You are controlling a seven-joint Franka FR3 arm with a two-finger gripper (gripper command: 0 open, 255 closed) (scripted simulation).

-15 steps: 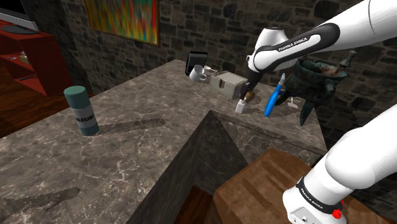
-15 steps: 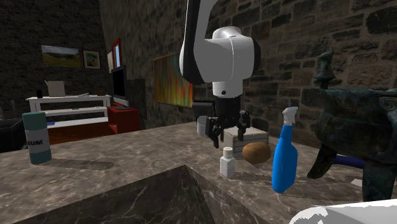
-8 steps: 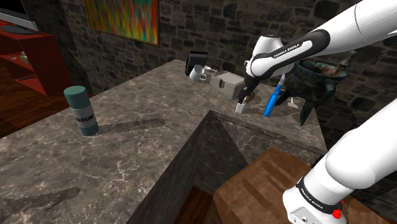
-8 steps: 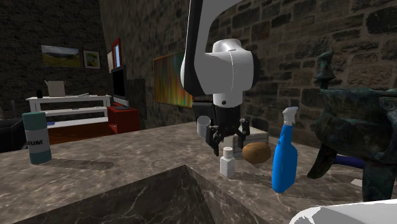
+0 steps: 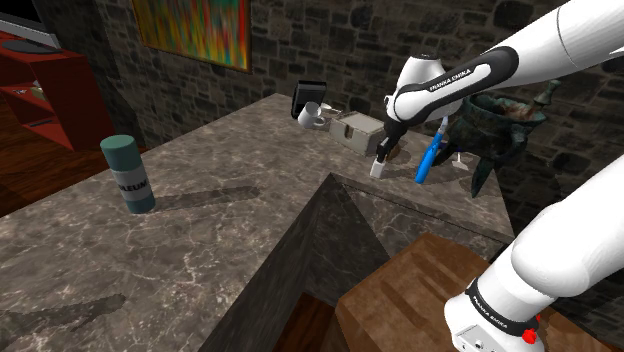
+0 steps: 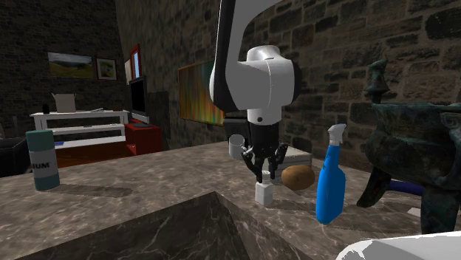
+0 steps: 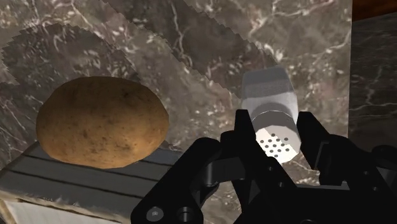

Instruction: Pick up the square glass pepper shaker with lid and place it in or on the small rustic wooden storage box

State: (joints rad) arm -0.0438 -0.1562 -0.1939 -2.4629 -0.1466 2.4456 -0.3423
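Fingers [image 7: 243, 130] apart astride pepper shaker [image 7: 270, 95] lid | storage box [image 7: 76, 181] partly hidden behind potato [image 7: 102, 121]

You see the pincer [image 7: 275, 122] astride the pepper shaker [image 7: 270, 102], a black finger on each side of its perforated lid; you cannot tell whether they touch it. At the pincer's nine o'clock a brown potato [image 7: 102, 122] lies on the marbled table [image 7: 191, 38]. A pale slatted box [image 7: 70, 188] sits at its eight o'clock.
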